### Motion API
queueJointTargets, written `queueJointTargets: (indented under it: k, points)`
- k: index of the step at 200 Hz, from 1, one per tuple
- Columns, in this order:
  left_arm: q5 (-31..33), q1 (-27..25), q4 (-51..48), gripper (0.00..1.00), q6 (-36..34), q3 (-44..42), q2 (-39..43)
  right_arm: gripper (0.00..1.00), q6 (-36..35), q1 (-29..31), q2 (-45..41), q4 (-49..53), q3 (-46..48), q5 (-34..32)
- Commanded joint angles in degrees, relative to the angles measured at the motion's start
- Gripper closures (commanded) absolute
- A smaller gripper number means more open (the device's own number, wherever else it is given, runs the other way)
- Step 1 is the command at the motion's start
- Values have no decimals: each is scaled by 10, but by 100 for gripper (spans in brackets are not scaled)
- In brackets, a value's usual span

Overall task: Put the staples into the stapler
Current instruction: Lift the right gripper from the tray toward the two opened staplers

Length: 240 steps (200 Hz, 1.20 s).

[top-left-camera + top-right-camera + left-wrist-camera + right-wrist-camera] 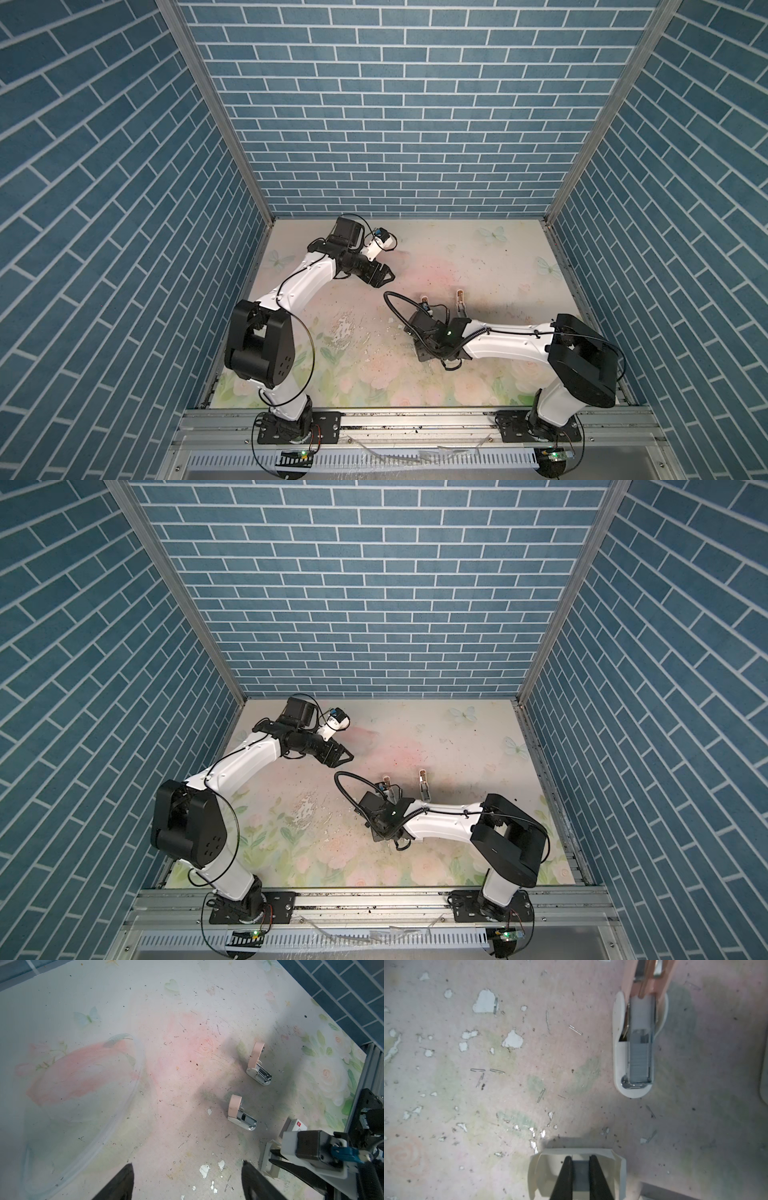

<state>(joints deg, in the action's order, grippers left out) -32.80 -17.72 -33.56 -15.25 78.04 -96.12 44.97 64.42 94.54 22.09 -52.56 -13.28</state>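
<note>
Right gripper: pinching the staples inside white tray on table. Open stapler just beyond, grey strip in its channel; second stapler beside it, also open. Left gripper: spread, empty, hovering farthest back

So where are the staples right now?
In the right wrist view, a grey strip of staples sits pinched between the tips of the right pincer, inside the open white cardboard tray, close to an open pink-and-white stapler.

Two staplers, one small white box
</note>
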Motion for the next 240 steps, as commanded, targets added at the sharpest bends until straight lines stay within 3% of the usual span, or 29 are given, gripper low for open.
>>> queueJointTargets:
  k: [1, 91, 240]
  points:
    - [-13, 17, -16, 18, 2, 17, -4, 94, -3, -7, -20, -14, 11, -11]
    - [1, 37, -37, 17, -12, 30, 22, 94, -33, -33, -85, -64, 30, 1]
    - [5, 37, -59, 17, -25, 28, 30, 92, -162, -205, -184, -94, 106, 47]
